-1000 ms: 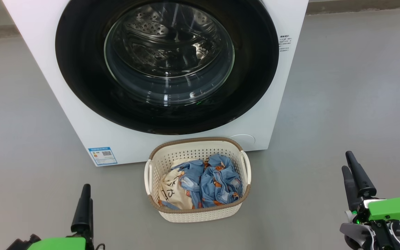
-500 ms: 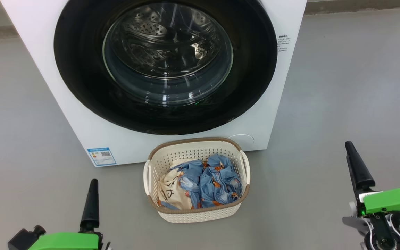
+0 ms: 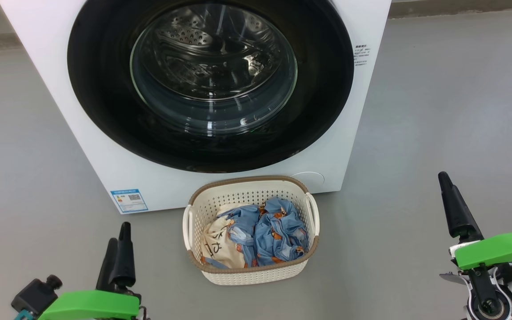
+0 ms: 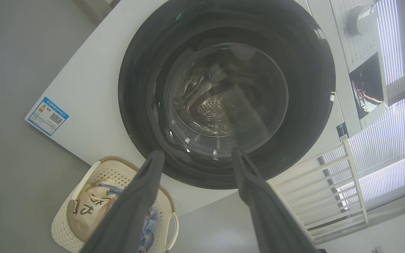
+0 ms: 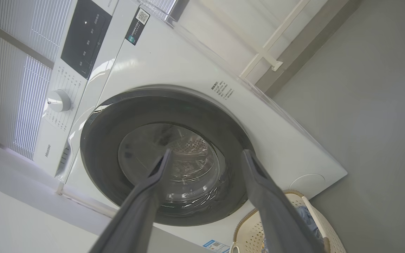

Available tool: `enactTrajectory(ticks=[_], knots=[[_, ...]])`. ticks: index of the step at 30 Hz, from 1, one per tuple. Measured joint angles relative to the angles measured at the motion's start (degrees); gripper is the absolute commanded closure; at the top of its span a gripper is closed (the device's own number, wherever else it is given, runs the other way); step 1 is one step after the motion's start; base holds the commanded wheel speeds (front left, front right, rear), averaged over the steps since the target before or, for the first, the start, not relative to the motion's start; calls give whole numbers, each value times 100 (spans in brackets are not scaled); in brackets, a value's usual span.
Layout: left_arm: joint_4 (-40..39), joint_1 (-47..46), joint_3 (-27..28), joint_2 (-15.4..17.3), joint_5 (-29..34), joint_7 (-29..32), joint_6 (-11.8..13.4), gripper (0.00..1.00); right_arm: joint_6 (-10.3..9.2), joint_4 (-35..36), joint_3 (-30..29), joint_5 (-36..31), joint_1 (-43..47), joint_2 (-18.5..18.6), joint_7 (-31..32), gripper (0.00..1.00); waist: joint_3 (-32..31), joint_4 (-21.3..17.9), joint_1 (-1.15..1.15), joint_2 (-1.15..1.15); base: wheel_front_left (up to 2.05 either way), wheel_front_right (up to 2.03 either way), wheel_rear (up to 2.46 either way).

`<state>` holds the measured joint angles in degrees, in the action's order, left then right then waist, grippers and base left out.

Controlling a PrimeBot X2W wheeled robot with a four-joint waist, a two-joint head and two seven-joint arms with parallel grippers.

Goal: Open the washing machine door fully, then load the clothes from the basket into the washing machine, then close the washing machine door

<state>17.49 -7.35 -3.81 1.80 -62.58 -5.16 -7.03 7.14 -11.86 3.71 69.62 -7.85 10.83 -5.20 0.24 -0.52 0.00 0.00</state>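
Floor point(image 3: 438, 111) of smooth grey runs all round the washing machine point(image 3: 349, 133), a white front-loader that stands straight on it. A darker skirting strip point(image 3: 460, 6) edges the floor behind the machine. Slatted blinds point(image 4: 392, 35) with daylight coming through them hang behind the machine, and a white railed frame point(image 4: 329, 182) stands beside it.

The washing machine door point(image 3: 105, 111) sits flush against the machine's front. Its glossy black rim rings the clear glass bowl, and the steel drum shows through the glass. A blue label point(image 3: 129, 200) is stuck low on the machine's front at one corner, and a round cap point(image 3: 308, 178) sits low at the other. Above the door are a white dial point(image 5: 60, 101) and a dark control panel point(image 5: 83, 38).

The basket point(image 3: 247, 180) stands on the floor just in front of the machine, below the door's lowest point. The clothes point(image 3: 274, 231) lie bundled inside it, the blue printed fabric beside the cream cloth with dark lettering.

The left claw point(image 3: 118, 235) hangs over the floor in front of the machine's label corner, well apart from the basket. Its fingers are spread wide and hold nothing. The right claw point(image 5: 206, 154) hangs out past the machine's opposite corner, also clear of the basket, its fingers likewise spread and bare. Both point toward the machine's front.
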Motion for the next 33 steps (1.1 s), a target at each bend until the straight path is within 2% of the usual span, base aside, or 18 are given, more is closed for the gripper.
enactTrajectory(ticks=[12, 22, 33], knots=[[11, -99, -122, 4, 1210, -207, 64, 0, 0, -339, 275, -1189, -203, 211, -204, 0, 29, -10, 0, 0, 0, 0, 0], [188, -177, -289, 12, 2305, -376, 341, 0, 1, -553, 598, -1950, -422, 338, -383, 0, 39, -30, 0, 0, 0, 0, 0], [347, -336, -407, 26, 2963, -571, 459, 0, 1, -720, 757, -2483, -532, 497, -557, 0, 47, -37, 0, 0, 0, 0, 0]])
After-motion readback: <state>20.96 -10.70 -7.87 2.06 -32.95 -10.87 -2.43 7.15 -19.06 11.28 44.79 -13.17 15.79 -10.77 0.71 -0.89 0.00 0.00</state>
